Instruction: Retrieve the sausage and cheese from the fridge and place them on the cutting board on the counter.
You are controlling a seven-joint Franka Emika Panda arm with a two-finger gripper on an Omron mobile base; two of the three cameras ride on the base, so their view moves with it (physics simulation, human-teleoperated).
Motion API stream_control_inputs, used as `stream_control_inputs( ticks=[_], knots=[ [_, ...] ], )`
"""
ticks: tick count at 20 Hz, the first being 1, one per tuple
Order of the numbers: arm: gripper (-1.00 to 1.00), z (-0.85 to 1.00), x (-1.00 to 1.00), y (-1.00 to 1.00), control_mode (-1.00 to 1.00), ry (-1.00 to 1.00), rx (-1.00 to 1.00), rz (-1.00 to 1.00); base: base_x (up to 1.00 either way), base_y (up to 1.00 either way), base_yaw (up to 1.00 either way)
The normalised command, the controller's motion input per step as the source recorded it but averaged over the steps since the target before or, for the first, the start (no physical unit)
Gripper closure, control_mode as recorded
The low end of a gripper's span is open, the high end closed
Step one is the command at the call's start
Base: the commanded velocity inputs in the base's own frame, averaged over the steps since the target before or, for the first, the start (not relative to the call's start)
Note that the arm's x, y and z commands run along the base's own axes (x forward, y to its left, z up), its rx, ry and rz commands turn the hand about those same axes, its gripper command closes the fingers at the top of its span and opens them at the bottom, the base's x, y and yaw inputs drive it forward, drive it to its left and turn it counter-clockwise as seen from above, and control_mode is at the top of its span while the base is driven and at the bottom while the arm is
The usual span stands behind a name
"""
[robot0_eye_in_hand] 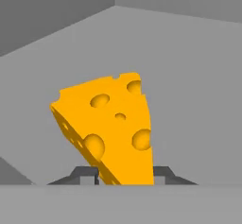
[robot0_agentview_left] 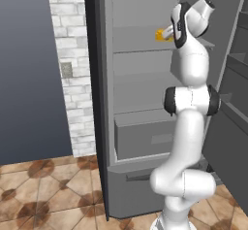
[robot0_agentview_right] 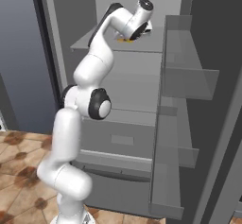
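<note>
The white arm is reaching into the open tall dark grey fridge (robot0_agentview_left: 145, 78), at its upper light grey shelf (robot0_agentview_right: 94, 42) level. The claw (robot0_eye_in_hand: 122, 176) is pinching the yellow-orange holed cheese wedge (robot0_eye_in_hand: 113, 128), one dark fingertip (robot0_eye_in_hand: 85, 175) on each side. The wedge is sitting tilted just above the shelf, toward its right half.

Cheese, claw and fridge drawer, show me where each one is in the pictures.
cheese (robot0_eye_in_hand: 111, 128): hand view, on its holed orange face.
claw (robot0_eye_in_hand: 124, 175): hand view, midway between the two dark tips flanking the cheese's narrow end.
fridge drawer (robot0_agentview_left: 145, 137): left base view, on its grey front panel.
</note>
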Motion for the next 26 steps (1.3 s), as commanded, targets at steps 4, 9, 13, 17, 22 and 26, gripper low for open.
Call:
stream_control_inputs(
  ticks=[4, 9, 13, 17, 22, 26],
  knots=[
    [1.00, -0.52, -0.84, 0.28, -1.00, -0.33, -0.01, 0.00, 0.00, 0.00, 0.00],
    [1.00, -0.59, -0.85, 0.38, -1.00, -0.34, -0.03, -0.02, 0.00, 0.00, 0.00],
    [1.00, -0.16, -0.73, 0.43, -1.00, -0.13, 0.00, -0.04, 0.00, 0.00, 0.00],
    [1.00, 0.03, -0.72, 0.29, -1.00, 0.00, 0.01, -0.06, 0.00, 0.00, 0.00],
    [1.00, 0.04, -0.85, 0.24, -1.00, 0.06, 0.00, -0.04, 0.00, 0.00, 0.00],
    [1.00, -0.02, -0.94, 0.26, -1.00, 0.05, -0.01, -0.03, 0.00, 0.00, 0.00]
  ],
)
